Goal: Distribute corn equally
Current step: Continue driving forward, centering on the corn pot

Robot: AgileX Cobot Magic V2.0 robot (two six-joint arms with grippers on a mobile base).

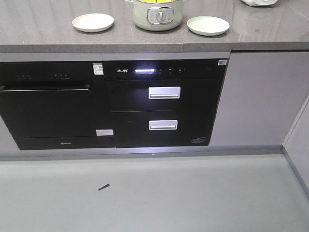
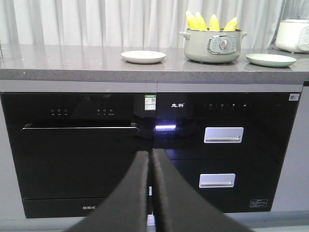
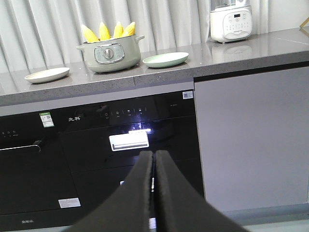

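Several yellow corn cobs (image 2: pixel 211 21) (image 3: pixel 108 31) stand upright in a pale green electric pot (image 2: pixel 214 46) (image 3: pixel 109 56) (image 1: pixel 158 14) on the grey counter; the front view shows only a sliver of corn (image 1: pixel 159 1). A white plate (image 1: pixel 92 22) (image 2: pixel 143 56) (image 3: pixel 47 74) lies left of the pot. A green plate (image 1: pixel 208 25) (image 2: pixel 271 59) (image 3: pixel 165 59) lies right of it. Both plates hold nothing. My left gripper (image 2: pixel 150 155) is shut and empty, low before the black cabinets. My right gripper (image 3: pixel 154 155) is likewise shut and empty, well below the counter.
Under the counter (image 1: pixel 43 34) sit a black dishwasher (image 1: pixel 48 111) and a black drawer unit with two silver handles (image 1: pixel 164 92). A white appliance (image 3: pixel 231 21) stands at the counter's right. A small dark scrap (image 1: pixel 104 187) lies on the grey floor. A curtain hangs behind.
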